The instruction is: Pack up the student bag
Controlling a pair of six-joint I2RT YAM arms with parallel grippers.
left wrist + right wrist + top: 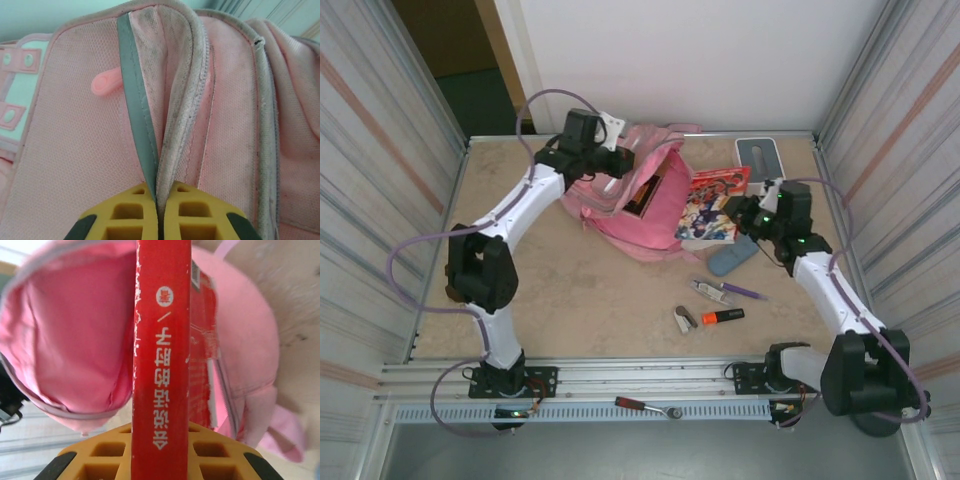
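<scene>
Your left pincer (158, 212) is closed on the student bag (660, 215): in the left wrist view the yellow pads (125, 215) meet on a fold of its pink fabric, where a grey trim strip (134, 110) runs alongside the grubby zip edge. The bag lies at the far middle of the desk (580, 290), its mouth gaping toward the right arm and its pale pink lining showing. Your right pincer (160, 445) is clamped on a book (162, 340), with the red spine and its white characters standing upright between the pads and the bag's open mouth just behind it. From above, the book's colourful cover sits at the bag's right side, touching the pink cloth. A white box with a grey top (758, 155) rests at the far right of the desk. Just below the right pincer lies a blue-grey pouch (732, 258), and nearer you are a purple pen (742, 291) and an orange highlighter (723, 316). A red-handled screwdriver (645, 405) lies on the near rail.
</scene>
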